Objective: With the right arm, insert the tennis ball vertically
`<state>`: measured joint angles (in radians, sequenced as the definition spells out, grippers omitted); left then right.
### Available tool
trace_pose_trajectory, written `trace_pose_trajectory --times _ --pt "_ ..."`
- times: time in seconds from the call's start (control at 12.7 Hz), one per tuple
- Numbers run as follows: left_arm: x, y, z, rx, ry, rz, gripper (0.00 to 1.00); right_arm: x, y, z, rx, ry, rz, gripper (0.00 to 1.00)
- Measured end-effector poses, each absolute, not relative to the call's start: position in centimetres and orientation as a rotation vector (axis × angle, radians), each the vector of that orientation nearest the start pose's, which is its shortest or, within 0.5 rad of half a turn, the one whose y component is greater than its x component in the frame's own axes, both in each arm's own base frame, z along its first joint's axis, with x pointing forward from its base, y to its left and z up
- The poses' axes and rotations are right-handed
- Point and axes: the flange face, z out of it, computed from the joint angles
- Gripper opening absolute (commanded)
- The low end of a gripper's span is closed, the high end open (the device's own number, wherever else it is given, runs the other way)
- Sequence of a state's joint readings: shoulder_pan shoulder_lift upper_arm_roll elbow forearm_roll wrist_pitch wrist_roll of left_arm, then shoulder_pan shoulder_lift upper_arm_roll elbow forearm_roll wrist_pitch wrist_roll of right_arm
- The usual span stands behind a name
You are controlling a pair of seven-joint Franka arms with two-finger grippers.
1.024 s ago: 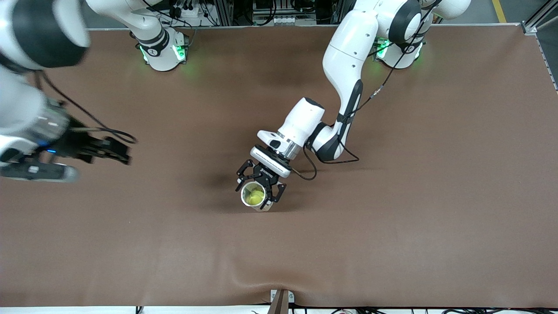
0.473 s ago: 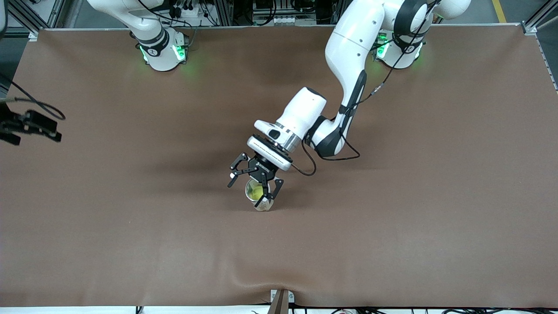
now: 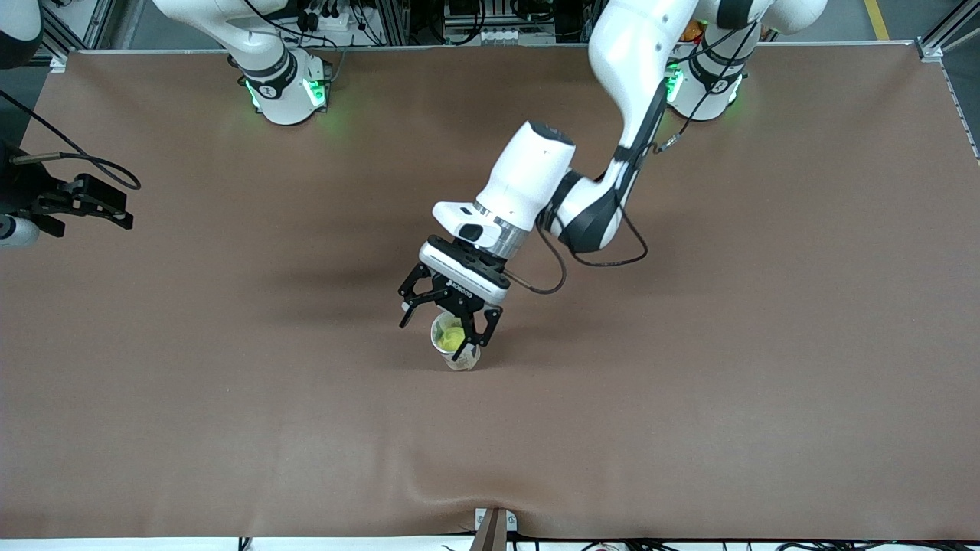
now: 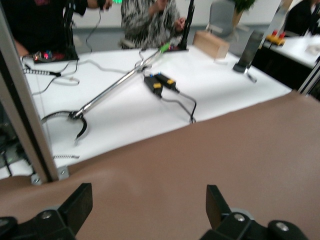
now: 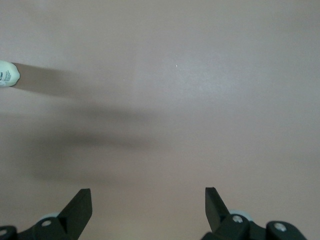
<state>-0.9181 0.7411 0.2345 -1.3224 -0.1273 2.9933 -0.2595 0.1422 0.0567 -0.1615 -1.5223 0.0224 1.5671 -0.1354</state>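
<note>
A clear tube-shaped container (image 3: 459,358) stands upright mid-table with the yellow-green tennis ball (image 3: 449,336) inside it. My left gripper (image 3: 434,337) is open well above the container, one finger (image 3: 468,342) across the rim in the front view, holding nothing. In the left wrist view the left gripper (image 4: 147,207) shows wide-apart fingers with only brown table between them. My right gripper (image 3: 90,203) is over the right arm's end of the table, away from the container. In the right wrist view the right gripper (image 5: 147,205) is open and empty over bare table.
The brown mat (image 3: 689,383) covers the whole table. A small white thing with print (image 5: 7,73) sits at the edge of the right wrist view. A white table with cables and a grabber tool (image 4: 115,85) lies past the table's edge.
My left gripper has stayed open and lifted higher; the container stays upright with the ball in it. My right arm has drawn back to its end of the table.
</note>
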Motion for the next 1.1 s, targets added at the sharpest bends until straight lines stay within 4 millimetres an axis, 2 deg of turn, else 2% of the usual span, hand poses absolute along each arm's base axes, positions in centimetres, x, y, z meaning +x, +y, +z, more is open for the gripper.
trace_pose_trajectory --times 0.16,0.24,0.39,0.55,0.79,1.1 --pt "57.6 -52.7 45.2 -3.168 0.683 -1.242 1.00 57.1 -0.2 61.6 -3.122 -0.191 0.014 1.00" --pt "57.7 -51.5 47.1 -3.189 0.644 -1.137 1.00 57.1 -0.1 61.6 -3.122 -0.194 0.013 1.00" --pt "58.7 -47.7 50.2 -3.202 0.545 -0.955 1.00 57.1 -0.1 62.0 -3.122 -0.195 0.000 1.00" --pt "60.9 -42.1 51.0 -3.207 0.407 -0.738 1.00 57.1 -0.1 62.5 -3.122 -0.195 -0.016 1.00" --pt "63.8 -32.3 52.0 -3.200 0.183 -0.449 1.00 57.1 0.2 62.6 -3.121 -0.204 -0.016 1.00" --pt "64.2 -19.1 55.6 -3.186 -0.088 -0.154 1.00 57.1 0.3 62.6 -3.121 -0.205 -0.017 1.00"
